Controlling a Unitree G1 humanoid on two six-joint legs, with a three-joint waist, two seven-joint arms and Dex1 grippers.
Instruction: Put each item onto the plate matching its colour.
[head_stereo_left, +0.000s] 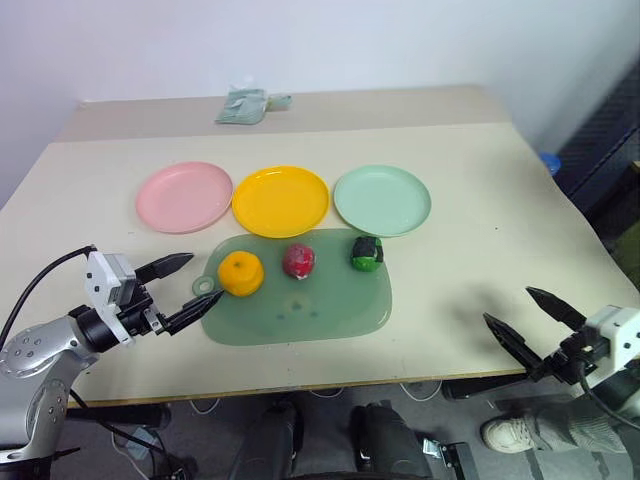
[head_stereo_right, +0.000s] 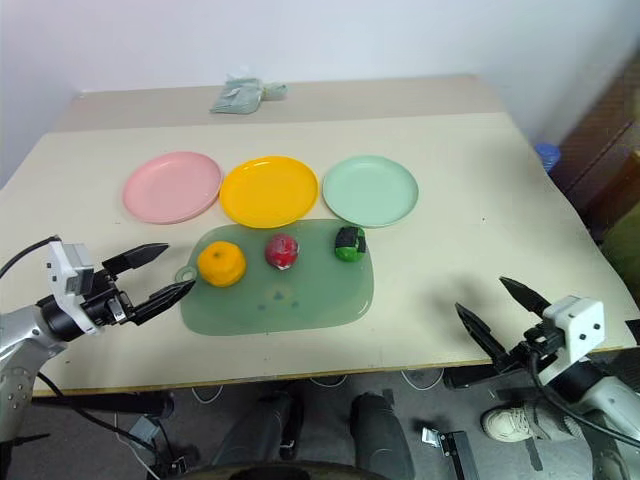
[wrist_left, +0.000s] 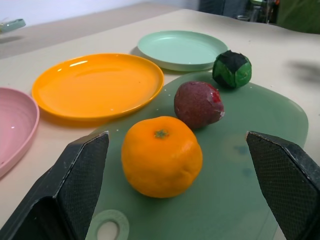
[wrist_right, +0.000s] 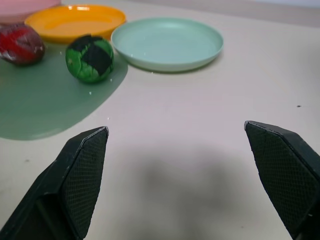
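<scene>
Both grippers spread wide, holding nothing — my left gripper (head_stereo_left: 177, 291) sits level just beside the mat's (head_stereo_left: 340, 310) handle end, aimed at the orange (wrist_left: 161, 156); my right gripper (head_stereo_left: 528, 318) hangs over the table's (head_stereo_left: 500, 220) near right part, well apart from everything.

Orange is on the mat's left part, nearest my left fingers (wrist_left: 80, 180). Red one (head_stereo_left: 298, 261) mid-mat, green one (head_stereo_left: 367, 253) at the mat's far right edge, close to the mint plate (head_stereo_left: 382, 200). None touch each other. All three plates bare: pink plate (head_stereo_left: 184, 196), yellow plate (head_stereo_left: 280, 200), mint in a row just beyond the mat.

Handling, my guess: orange looks like a light hollow plastic toy, smooth and glossy, so slippery — take it across the widest middle, fingers on opposite sides, or it squirts out. Red one looks matte, slightly lumpy, easier bite. Green one looks soft, stitched panels — should squash a bit and hold well. Nothing fragile. Round things may roll on the slick mat if nudged.
</scene>
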